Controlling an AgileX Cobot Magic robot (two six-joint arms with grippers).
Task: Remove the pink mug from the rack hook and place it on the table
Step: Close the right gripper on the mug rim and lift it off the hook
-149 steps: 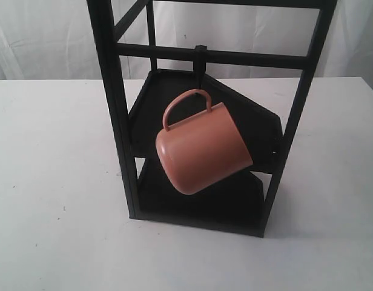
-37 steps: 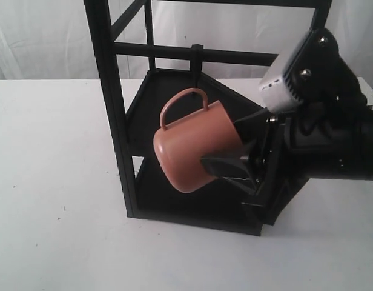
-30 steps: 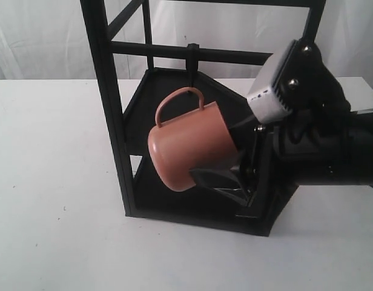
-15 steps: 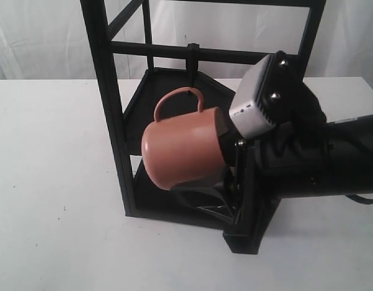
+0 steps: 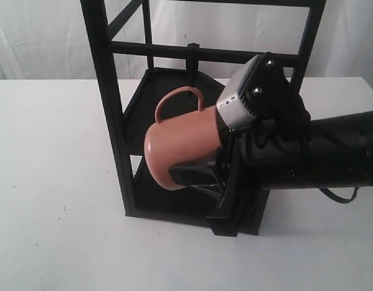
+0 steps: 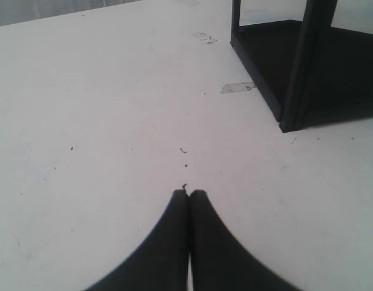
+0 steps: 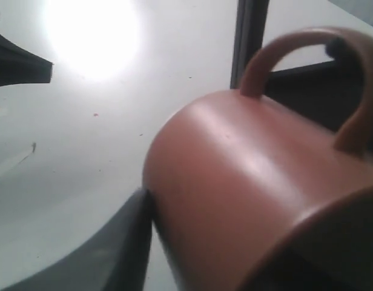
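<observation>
Right fingers grip pink mug hanging on rack hook; left fingers closed, empty

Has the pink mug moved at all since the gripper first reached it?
Yes. The pink mug has swung left toward the rack's front left post and tipped closer to horizontal, handle still under the rack hook.

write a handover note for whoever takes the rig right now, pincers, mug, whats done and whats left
Left pincer: shut, empty, well above the bare table beside the rack.
Right pincer: fingers around the mug, one finger along its lower side; whether the grip is firm I cannot tell.
Mug: tipped on its side, handle up, loop right at the hook; whether the hook is through the loop cannot be told.
Done: reach and closing in on the mug.
Left: lift the handle clear of the hook, draw the mug out of the rack, set it on the table.
</observation>
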